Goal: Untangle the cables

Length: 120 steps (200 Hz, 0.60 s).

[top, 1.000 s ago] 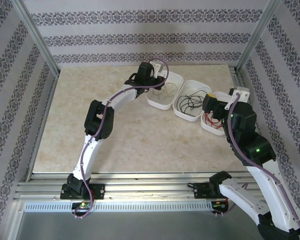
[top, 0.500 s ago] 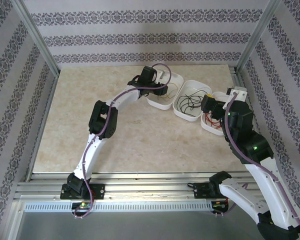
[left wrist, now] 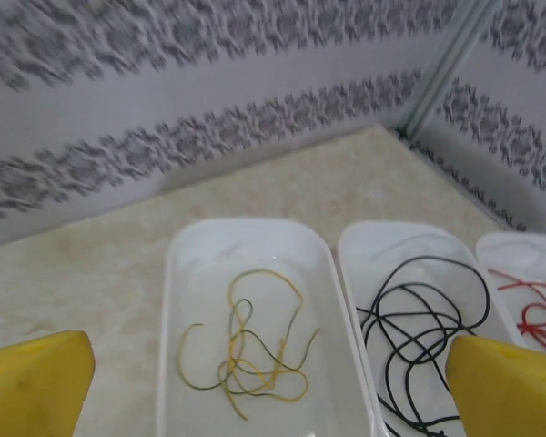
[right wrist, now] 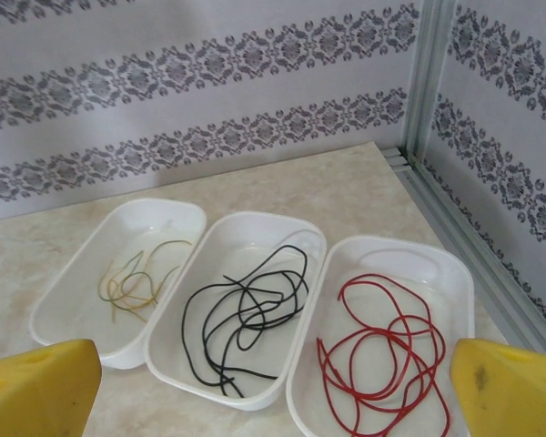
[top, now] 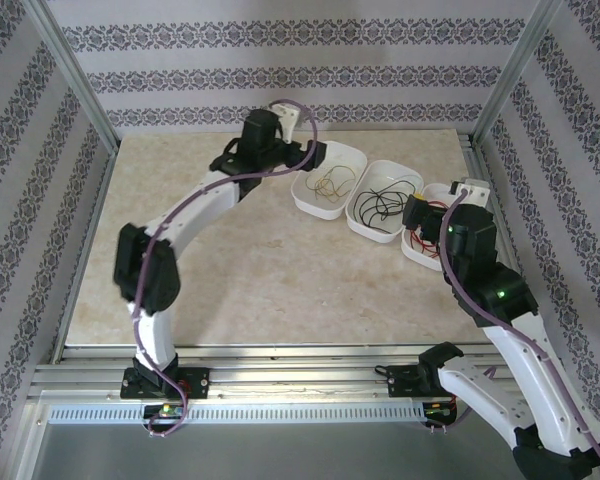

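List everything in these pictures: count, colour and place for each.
trays: three, white, side by side at the table's far right
yellow cable: one, yellow-olive, loose in the left tray
black cable: one, black, middle tray
red cable: one, red, right tray
table: one, beige marble, under everything
walls: patterned grey-white, around the table
left gripper: one, yellow-tipped, open above the left tray
right gripper: one, yellow-tipped, open near the right tray

Bright, even light — left wrist view motion-blurred.
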### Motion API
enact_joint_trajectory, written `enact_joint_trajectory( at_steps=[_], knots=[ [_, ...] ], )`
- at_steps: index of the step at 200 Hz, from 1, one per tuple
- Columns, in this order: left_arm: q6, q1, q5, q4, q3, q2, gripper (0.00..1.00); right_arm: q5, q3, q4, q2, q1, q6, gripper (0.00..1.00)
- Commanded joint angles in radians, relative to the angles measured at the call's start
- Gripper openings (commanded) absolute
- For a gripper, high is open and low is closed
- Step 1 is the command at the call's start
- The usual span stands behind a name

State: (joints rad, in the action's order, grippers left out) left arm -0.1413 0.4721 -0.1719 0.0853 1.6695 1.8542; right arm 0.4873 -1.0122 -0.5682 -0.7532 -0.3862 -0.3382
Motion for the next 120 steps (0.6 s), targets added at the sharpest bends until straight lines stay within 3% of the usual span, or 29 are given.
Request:
enact_joint_trajectory(
  at_steps=[1, 54, 85, 120],
  knots=[
    [0.015, 0.005, 0.146, -0.128, -0.194, -0.14, 0.99, 0.061, 0.051, 0.038, 0.006, 0.021, -0.026, 0.98],
    [0.056, -0.072, 0.521, -0.146, -0.727, -0.582, 0.99, 0.078, 0.251, 0.143, 0.058, 0.133, -0.074, 0.98],
    [0.058, -0.172, 0.543, -0.133, -0.96, -0.767, 0.99, 0.071, 0.399, 0.298, 0.104, 0.188, -0.048, 0.98],
    [0.033, -0.242, 0.542, -0.219, -1.115, -0.786, 1.0, 0.066, 0.553, 0.513, 0.091, 0.205, 0.018, 0.98]
  ],
)
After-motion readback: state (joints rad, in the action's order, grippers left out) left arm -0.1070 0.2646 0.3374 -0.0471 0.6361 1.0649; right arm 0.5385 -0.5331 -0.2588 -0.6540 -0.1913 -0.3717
